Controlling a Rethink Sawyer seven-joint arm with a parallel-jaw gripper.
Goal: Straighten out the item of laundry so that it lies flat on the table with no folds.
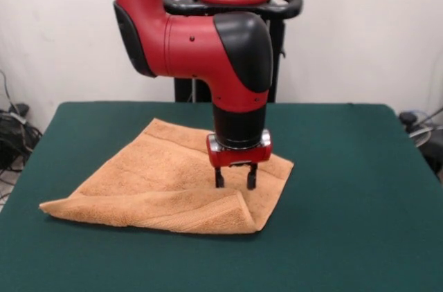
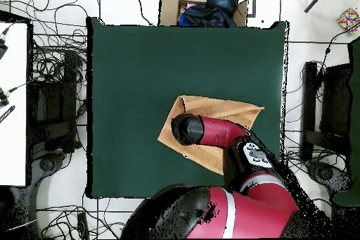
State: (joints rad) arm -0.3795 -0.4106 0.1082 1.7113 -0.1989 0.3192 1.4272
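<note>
Front view, left to right: the towel (image 1: 163,185) lies on the green table (image 1: 346,223), left of the table's middle. Its pointed left corner sits near the table's left edge, low in the frame, and the long axis runs from that corner up and rightward to the blunt right corner beneath the arm. The front edge is doubled over into a thick folded band that ends in a raised flap at the lower right, so the cloth is not flat. The far corner points toward the pedestal. Above the towel's right portion the red and black arm (image 1: 208,43) descends, and the gripper (image 1: 235,178) stands vertical with its two dark fingers parted, tips at or just above the cloth, nothing between them; contact cannot be confirmed. Overhead view: the towel (image 2: 225,114) appears as an elongated wedge right of the table's (image 2: 140,75) centre, its long axis running across the frame with the narrow tip at the right, and the arm (image 2: 211,131) covers its lower part.
</note>
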